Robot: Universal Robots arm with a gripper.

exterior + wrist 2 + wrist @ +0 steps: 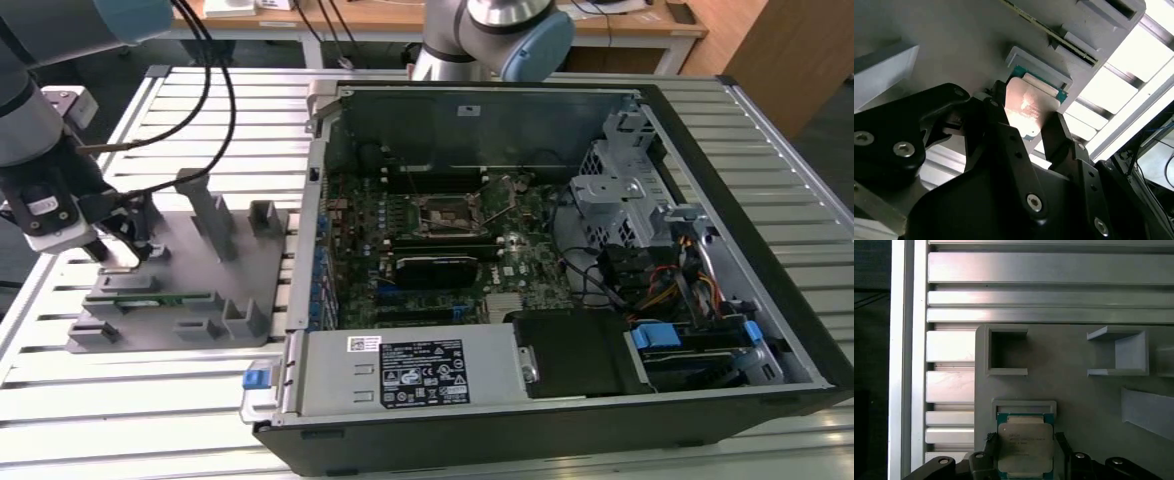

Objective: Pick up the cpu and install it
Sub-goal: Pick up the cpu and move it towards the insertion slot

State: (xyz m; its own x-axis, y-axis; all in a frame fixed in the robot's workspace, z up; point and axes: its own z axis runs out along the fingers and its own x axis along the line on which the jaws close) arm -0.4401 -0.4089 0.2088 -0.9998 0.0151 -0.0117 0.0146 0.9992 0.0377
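The cpu (1025, 432) is a flat square chip with a pale silver top and a green rim. It is held just above a shallow pocket of the grey fixture tray (200, 275), at the exterior view's left. My gripper (114, 255) is low over the tray. In both wrist views its black fingers (990, 444) press against two opposite sides of the cpu (1029, 102), so the gripper (1026, 111) is shut on it. The chip has just left its pocket. The open computer case (747, 200) lies to the exterior view's right, with the motherboard socket (447, 212) near its middle.
A green memory stick (147, 298) lies in a slot of the tray, and grey upright posts (211, 210) stand between my gripper and the case. Cables (214, 90) hang above the tray. Everything rests on a slatted aluminium table (134, 400). A second arm's base (514, 35) stands behind the case.
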